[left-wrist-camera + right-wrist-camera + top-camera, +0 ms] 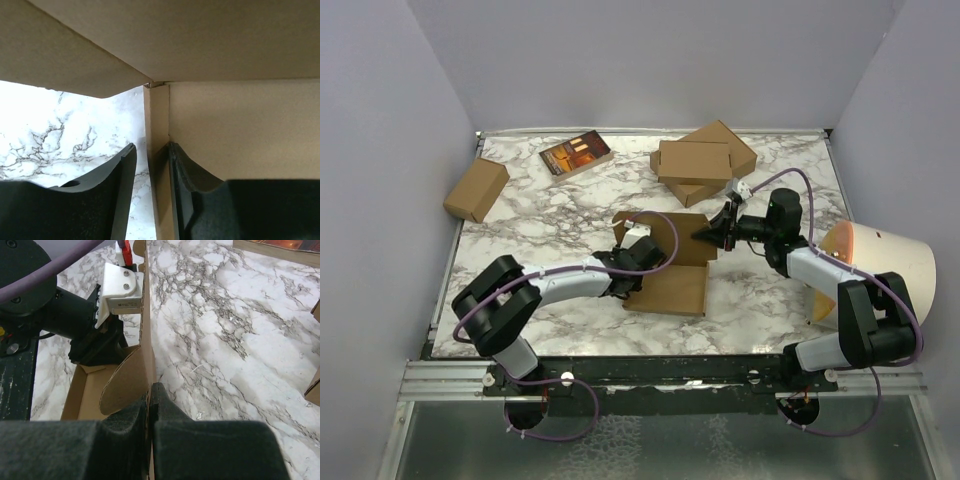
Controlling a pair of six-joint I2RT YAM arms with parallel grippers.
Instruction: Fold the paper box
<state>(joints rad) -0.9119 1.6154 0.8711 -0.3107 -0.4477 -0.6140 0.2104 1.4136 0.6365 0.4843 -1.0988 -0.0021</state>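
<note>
1. Marble table (550, 215) is bounded by grey walls.
2. At mid-table the box (670, 290) is laid, half folded, with one wall raised.
3. That raised wall is pinched by the right gripper (150, 392), its fingers closed on the cardboard.
4. A side wall is straddled by the left gripper (149, 152), its fingers parted, with a gap seen on one side.
</note>
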